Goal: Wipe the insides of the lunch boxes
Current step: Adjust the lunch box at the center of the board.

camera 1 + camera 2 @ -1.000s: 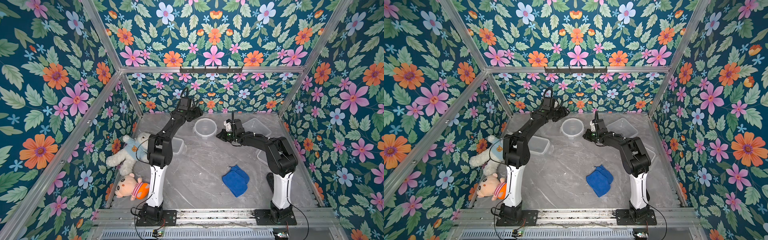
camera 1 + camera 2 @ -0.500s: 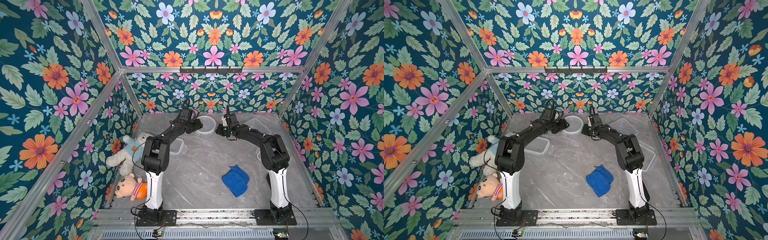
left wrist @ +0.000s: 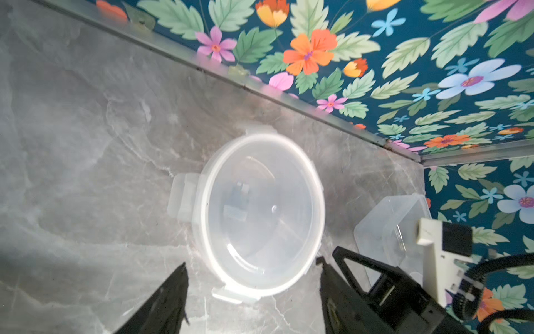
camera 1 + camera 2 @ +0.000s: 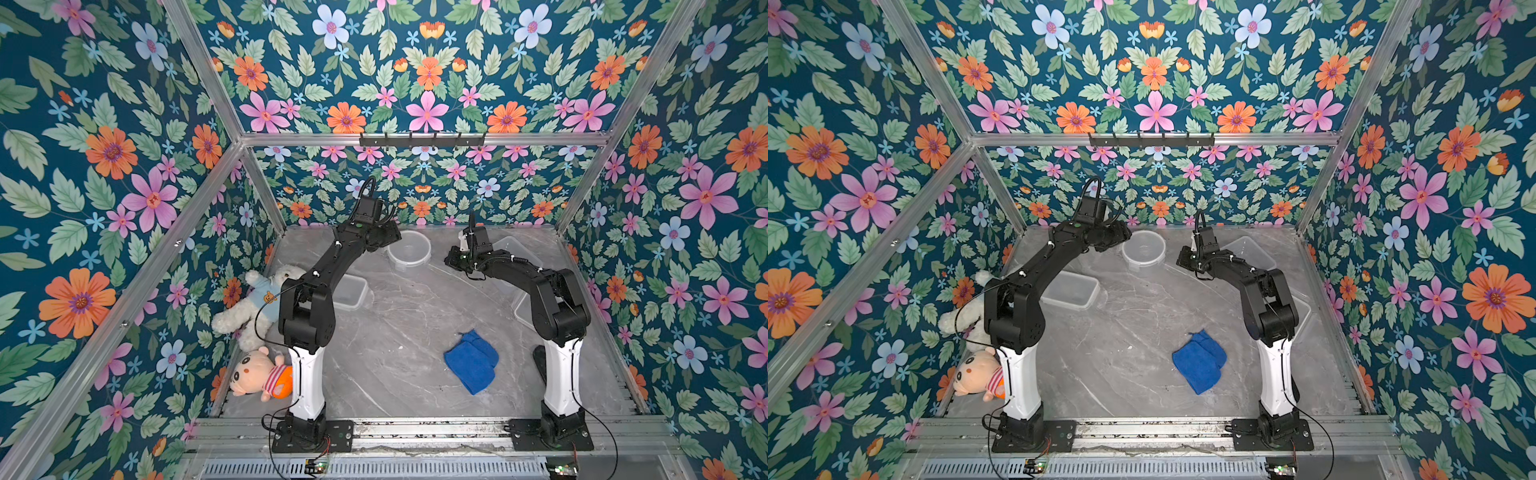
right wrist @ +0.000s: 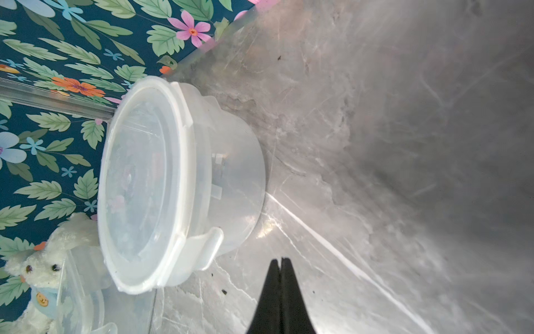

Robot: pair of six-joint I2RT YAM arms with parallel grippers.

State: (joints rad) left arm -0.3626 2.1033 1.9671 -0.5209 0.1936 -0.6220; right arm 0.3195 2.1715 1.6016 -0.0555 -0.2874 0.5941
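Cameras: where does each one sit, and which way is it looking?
Top views: one twin-lens head high above the arms' bases, looking down on the grey marble table; left arm and right arm show whole.
Left wrist view: on the left arm, looking down on the round clear plastic lunch box; the open left gripper shows.
Right wrist view: on the right arm, low, facing that box side-on; the shut right gripper shows.
Shared: all show the round box.

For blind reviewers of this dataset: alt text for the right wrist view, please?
A round clear lunch box, lid on, sits on a grey marble table near the floral wall. The right gripper, shut and empty, points at the table beside it; a white teddy bear shows beyond.
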